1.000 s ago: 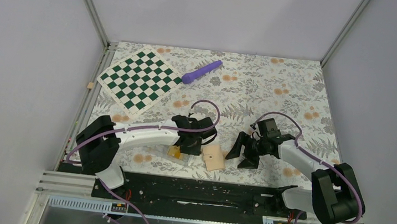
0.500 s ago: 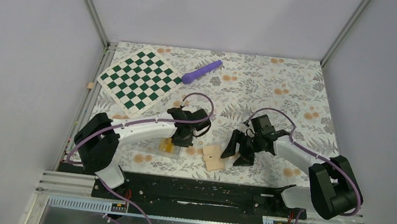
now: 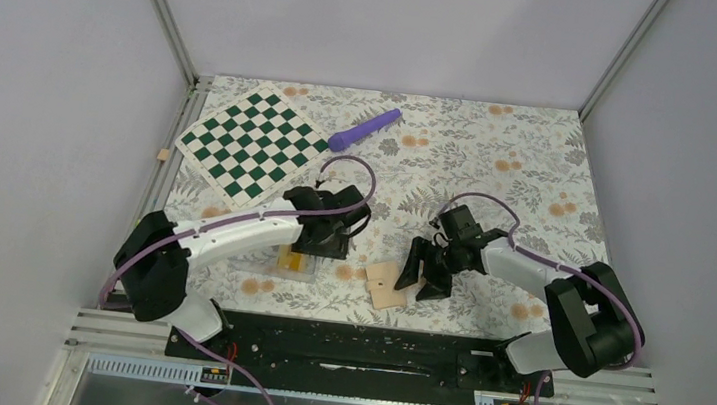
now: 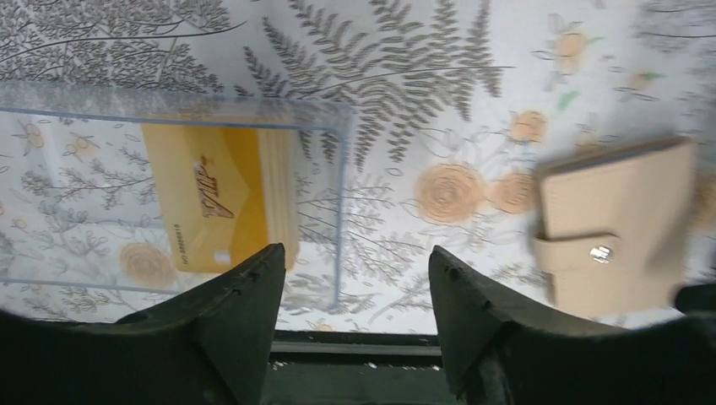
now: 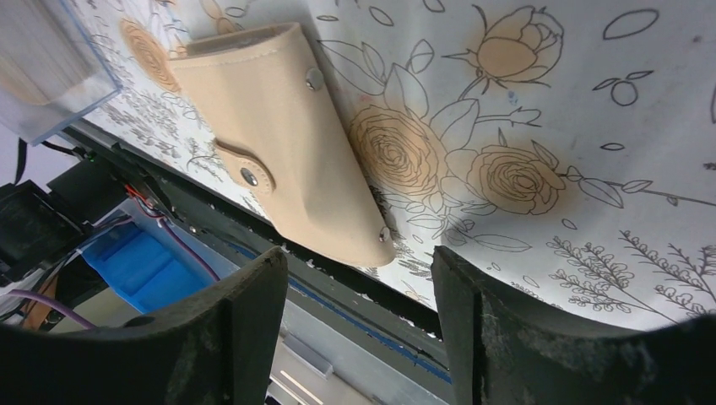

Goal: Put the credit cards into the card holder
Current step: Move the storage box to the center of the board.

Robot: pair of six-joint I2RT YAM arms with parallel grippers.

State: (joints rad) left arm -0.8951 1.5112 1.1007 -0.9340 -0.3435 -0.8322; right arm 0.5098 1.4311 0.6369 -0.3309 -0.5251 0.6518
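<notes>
The smooth tan card holder [image 3: 386,284] lies folded shut at the near edge of the floral desk [image 3: 500,157]. Just beside it is the right gripper [image 5: 359,261], jaws wide and empty. The left gripper [image 4: 355,266], equally wide and empty, hovers over a clear rigid case [image 4: 342,169] holding the stacked glossy orange credit cards [image 4: 221,198]. Farther back are a checkered board [image 3: 252,143] and a purple cylinder [image 3: 364,129].

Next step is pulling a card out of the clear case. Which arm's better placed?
Left. The left gripper, open, hovers over the edge of the clear case holding the yellow credit cards. The right gripper, also open, sits over the tan card holder instead.
</notes>
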